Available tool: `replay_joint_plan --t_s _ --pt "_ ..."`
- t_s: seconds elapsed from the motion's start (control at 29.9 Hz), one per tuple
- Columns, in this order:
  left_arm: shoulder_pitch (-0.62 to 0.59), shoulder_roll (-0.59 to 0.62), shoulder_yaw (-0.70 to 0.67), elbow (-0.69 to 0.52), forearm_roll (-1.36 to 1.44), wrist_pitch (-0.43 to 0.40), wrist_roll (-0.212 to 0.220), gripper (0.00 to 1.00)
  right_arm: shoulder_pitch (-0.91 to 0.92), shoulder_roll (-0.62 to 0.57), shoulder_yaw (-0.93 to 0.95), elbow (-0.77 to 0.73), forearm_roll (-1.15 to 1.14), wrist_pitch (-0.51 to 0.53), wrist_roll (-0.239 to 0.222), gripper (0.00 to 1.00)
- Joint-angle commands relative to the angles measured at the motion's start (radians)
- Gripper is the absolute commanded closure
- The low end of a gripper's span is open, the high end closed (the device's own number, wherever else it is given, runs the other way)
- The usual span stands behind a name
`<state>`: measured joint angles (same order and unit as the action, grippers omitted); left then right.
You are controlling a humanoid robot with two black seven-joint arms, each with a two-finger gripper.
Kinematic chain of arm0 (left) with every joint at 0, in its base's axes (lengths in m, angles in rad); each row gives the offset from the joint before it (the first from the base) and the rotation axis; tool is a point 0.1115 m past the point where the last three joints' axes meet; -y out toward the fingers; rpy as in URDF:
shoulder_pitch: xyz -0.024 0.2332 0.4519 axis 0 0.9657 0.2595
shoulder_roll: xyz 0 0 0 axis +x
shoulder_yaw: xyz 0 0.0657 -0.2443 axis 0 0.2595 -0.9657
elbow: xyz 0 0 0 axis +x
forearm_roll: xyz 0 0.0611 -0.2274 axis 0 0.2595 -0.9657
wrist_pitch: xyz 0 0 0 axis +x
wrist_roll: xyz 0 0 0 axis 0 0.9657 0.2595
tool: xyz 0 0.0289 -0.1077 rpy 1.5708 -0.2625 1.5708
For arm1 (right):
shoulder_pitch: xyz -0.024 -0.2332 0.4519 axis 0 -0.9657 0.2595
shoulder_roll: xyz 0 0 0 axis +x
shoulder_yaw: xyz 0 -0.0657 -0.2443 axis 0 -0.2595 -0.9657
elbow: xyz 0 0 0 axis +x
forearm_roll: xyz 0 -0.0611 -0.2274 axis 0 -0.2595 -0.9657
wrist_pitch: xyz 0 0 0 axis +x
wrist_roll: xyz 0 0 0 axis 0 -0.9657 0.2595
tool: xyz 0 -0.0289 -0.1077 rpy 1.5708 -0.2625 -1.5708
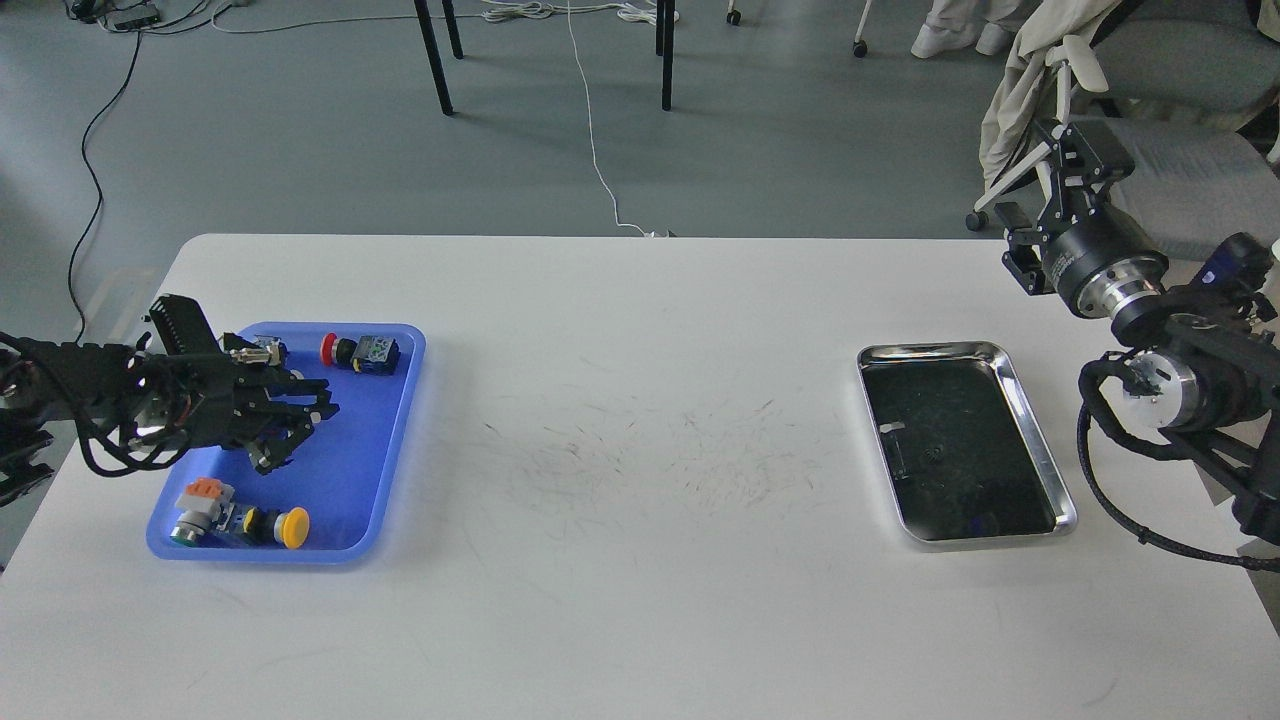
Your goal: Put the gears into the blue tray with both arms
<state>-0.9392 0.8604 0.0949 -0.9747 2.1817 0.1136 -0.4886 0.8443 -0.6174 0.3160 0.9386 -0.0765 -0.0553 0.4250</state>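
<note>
The blue tray lies at the table's left. My left gripper hovers low over its middle, pointing right. Its dark fingers blur into the linkages, so I cannot tell their state or whether they hold anything. One faint round speck that may be a gear shows on the dark inside of the steel tray at the right. No other gears can be made out. My right gripper is raised past the table's far right corner, pointing up and away, its fingers spread with nothing between them.
Inside the blue tray lie a red-capped push-button at the far end, and a yellow-capped one and a green-and-orange one at the near end. A chair with cloth stands behind the right arm.
</note>
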Motion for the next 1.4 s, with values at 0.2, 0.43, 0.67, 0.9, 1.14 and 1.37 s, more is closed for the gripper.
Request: replay_joint_plan --t_s 0.2,0.43,0.67,0.9,1.14,1.37 --pt "0.000 -0.095 0.002 0.093 0.000 0.000 0.000 0.90 0.001 -0.002 0.000 0.000 -0.003 0.000 0.000 0.02" --pt "-0.004 -0.138 0.000 0.134 0.000 0.000 0.000 0.90 -0.001 -0.005 0.000 0.002 -0.003 0.000 0.001 0.02" --pt "0.000 -0.153 0.002 0.174 -0.007 0.001 0.000 0.90 -0.001 -0.010 0.000 0.003 -0.003 0.000 0.001 0.02" --pt "0.011 -0.143 0.008 0.175 -0.003 0.018 0.000 0.90 -0.002 -0.012 0.000 0.002 -0.003 0.000 0.001 0.02" --pt "0.028 -0.141 0.013 0.188 -0.002 0.029 0.000 0.90 -0.004 -0.009 0.000 0.003 -0.003 0.000 0.001 0.02" --pt "0.048 -0.143 0.013 0.244 -0.002 0.067 0.000 0.89 -0.004 -0.010 0.000 0.003 -0.005 0.000 0.001 0.02"
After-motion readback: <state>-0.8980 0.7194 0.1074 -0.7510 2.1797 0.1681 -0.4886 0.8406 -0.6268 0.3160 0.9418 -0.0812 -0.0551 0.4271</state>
